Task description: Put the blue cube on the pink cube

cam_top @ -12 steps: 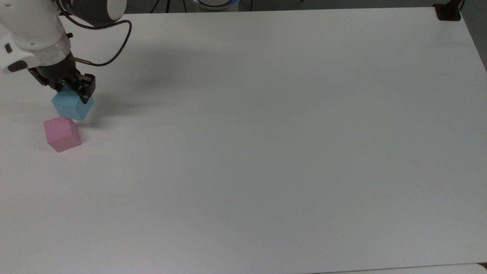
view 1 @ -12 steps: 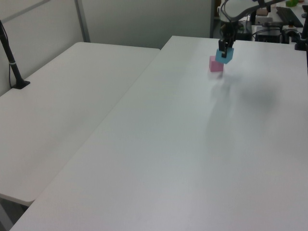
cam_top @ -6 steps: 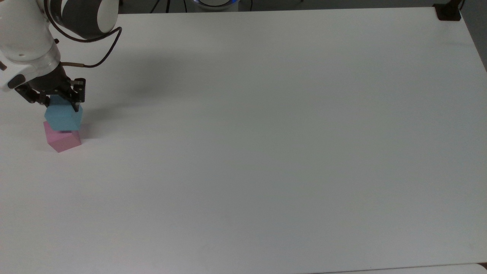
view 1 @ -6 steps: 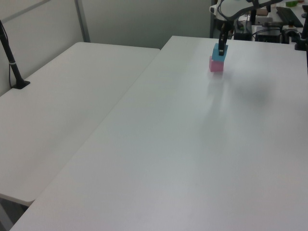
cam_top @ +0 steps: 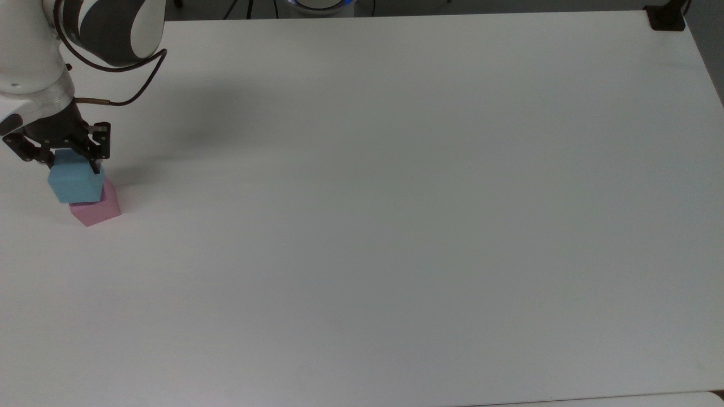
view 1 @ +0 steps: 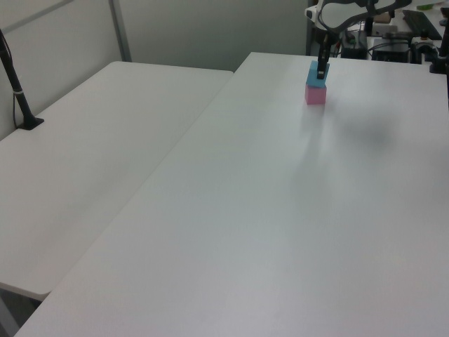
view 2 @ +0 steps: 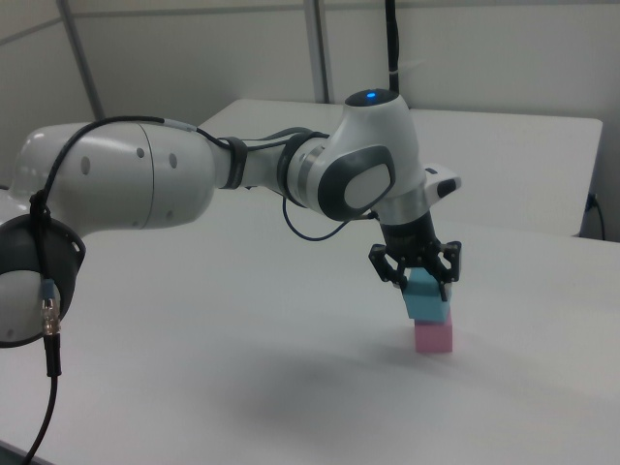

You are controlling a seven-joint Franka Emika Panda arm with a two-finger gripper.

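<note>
The gripper (view 2: 418, 276) clasped the blue cube (view 2: 424, 301) just above the pink cube (view 2: 432, 336) beneath it — placement under way; lowering squarely, then release, seemed next.

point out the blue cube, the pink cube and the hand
blue cube (cam_top: 73, 183): top view, its front face
pink cube (view 2: 433, 336): right view, its near side face
hand (view 2: 419, 274): right view, midway between its fingertips
</note>
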